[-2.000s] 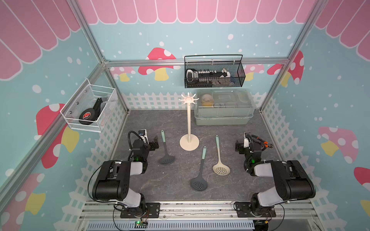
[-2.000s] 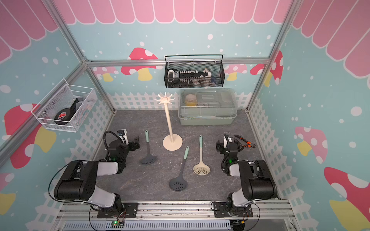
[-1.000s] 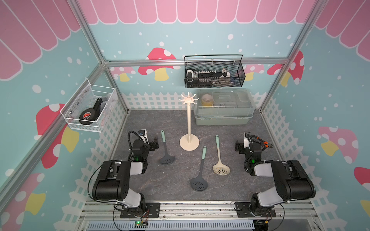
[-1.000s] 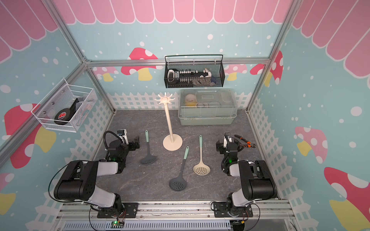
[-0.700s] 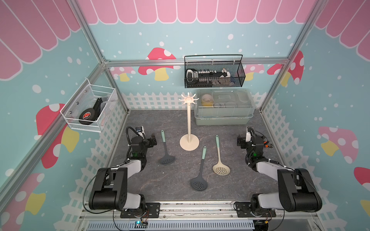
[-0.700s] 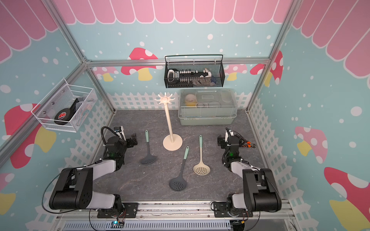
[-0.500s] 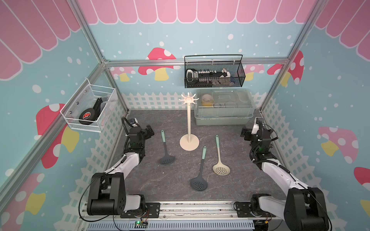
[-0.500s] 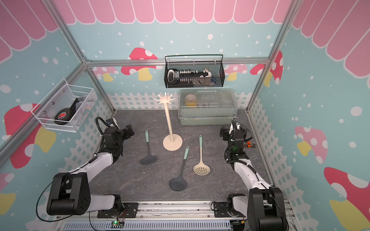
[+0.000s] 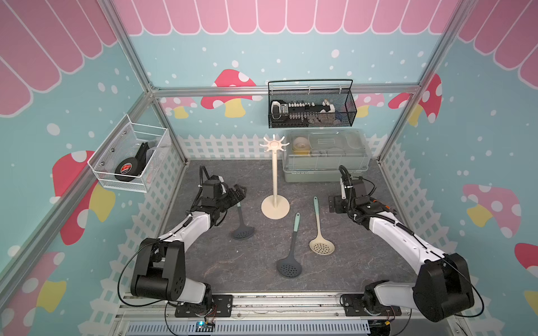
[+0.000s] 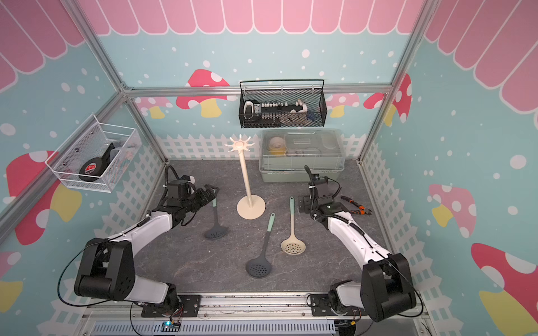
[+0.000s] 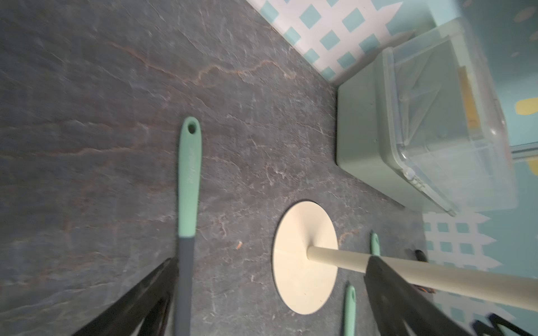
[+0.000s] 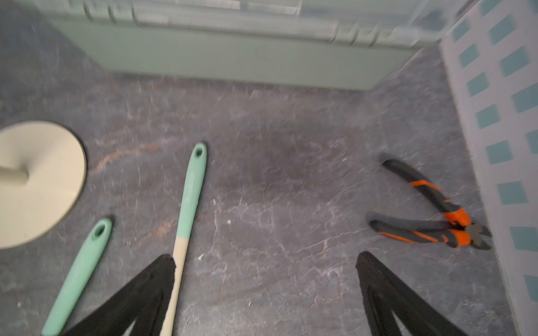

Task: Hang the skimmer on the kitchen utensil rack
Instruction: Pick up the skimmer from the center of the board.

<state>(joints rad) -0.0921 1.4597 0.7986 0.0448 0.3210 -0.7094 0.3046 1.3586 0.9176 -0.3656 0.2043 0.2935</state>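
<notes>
held nothing in left gripper (image 9: 238,192), jaws spread wide, spatula (image 11: 189,174) handle by one jaw; same for right gripper (image 12: 265,257), cream skimmer (image 12: 190,189) handle by one jaw

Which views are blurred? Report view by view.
Right wrist: motion blur throughout, with the pliers and green box smeared. Left wrist: milder blur, the lettering on the green-handled utensil unreadable. Both top views: sharp and evenly lit, no glare, the kitchen utensil rack crisp.

Even soft light; blurred wrist views
</notes>
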